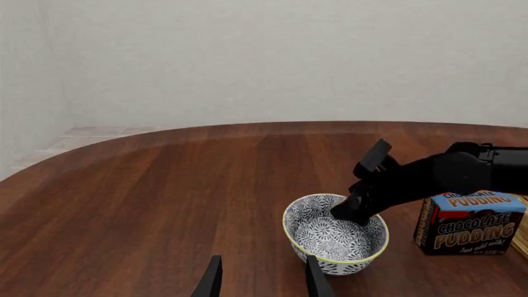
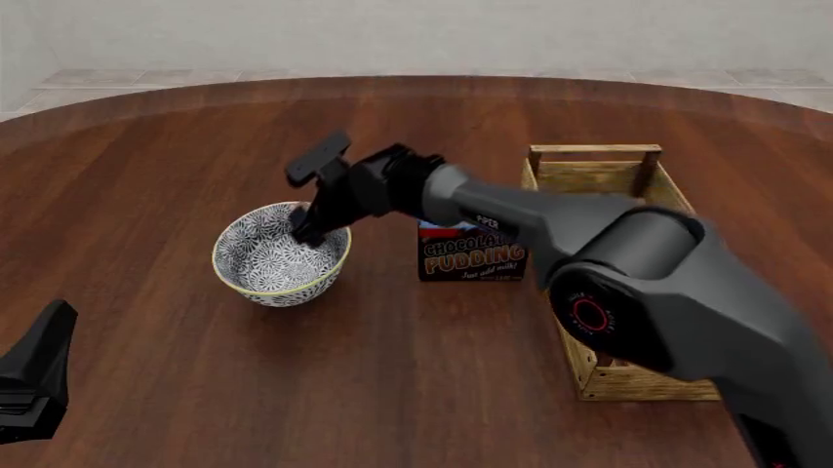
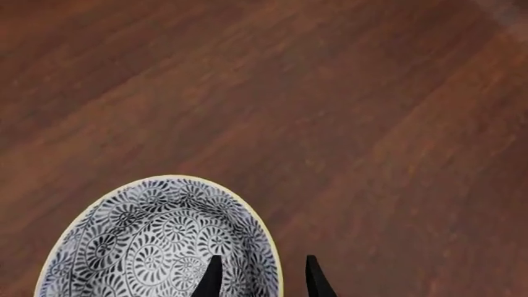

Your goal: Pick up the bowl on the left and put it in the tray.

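On dark wood table (image 2: 430, 409) before pale wall (image 1: 264, 55), right fingers (image 3: 212, 281) straddling bowl (image 2: 267, 258) rim, left fingers (image 1: 212, 281) spread

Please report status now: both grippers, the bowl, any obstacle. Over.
Right gripper open, straddling bowl rim. Left gripper open, idle. Pudding box between bowl and tray.

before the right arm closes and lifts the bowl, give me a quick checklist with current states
1. Right gripper straddles the rim of the bowl, one finger inside, one outside: ok.
2. Jaws open, not yet clamped: ok.
3. Bowl upright on the table: ok.
4. Left gripper away from the bowl: ok.
5. Tray has room: cannot tell, the arm hides most of it.
6. Pudding box stands between bowl and tray: not ok, lift over it.
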### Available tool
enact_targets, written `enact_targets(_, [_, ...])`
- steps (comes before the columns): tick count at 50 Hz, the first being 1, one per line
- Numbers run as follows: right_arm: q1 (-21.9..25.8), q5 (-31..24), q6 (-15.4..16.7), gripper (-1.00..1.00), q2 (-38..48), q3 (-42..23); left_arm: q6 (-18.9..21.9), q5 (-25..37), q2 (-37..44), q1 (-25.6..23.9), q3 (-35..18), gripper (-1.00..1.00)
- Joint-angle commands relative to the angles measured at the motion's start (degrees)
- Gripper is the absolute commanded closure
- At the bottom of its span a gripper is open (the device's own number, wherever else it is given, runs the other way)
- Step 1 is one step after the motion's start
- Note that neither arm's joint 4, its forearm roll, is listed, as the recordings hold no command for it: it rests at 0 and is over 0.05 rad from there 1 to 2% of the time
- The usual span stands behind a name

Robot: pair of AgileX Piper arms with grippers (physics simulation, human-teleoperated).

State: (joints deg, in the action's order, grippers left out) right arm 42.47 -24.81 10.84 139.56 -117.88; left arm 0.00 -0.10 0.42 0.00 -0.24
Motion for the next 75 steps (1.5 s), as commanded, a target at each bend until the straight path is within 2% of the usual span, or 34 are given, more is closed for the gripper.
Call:
enact_targets(1, [0.9,-0.6,-0.2,-1.0,2.1,-1.5,0.0,0.0,0.0,0.0,0.0,-1.0])
enact_targets(22, [3.1,1.1,-2.7,-1.0,2.2,1.2,0.0,0.0,0.0,0.0,0.0,-1.0])
enact_targets(26, [4.5,2.9,-2.9,-1.0,0.5,3.9,0.0,0.0,0.0,0.0,0.0,-1.0])
enact_targets(27, [4.6,3.8,-3.0,1.0,-0.2,5.0,0.0,0.0,0.0,0.0,0.0,-1.0])
enact_targets(42, [5.9,5.0,-2.7,1.0,-3.0,8.4,0.0,0.0,0.0,0.0,0.0,-1.0])
enact_targets(59, [8.7,9.1,-2.6,1.0,-16.6,19.2,0.0,0.0,0.0,0.0,0.0,-1.0])
enact_targets(64, [9.2,9.5,-2.9,1.0,-18.4,20.6,0.0,0.0,0.0,0.0,0.0,-1.0])
enact_targets(75, [9.6,11.0,-1.4,1.0,-22.6,24.0,0.0,0.0,0.0,0.0,0.0,-1.0])
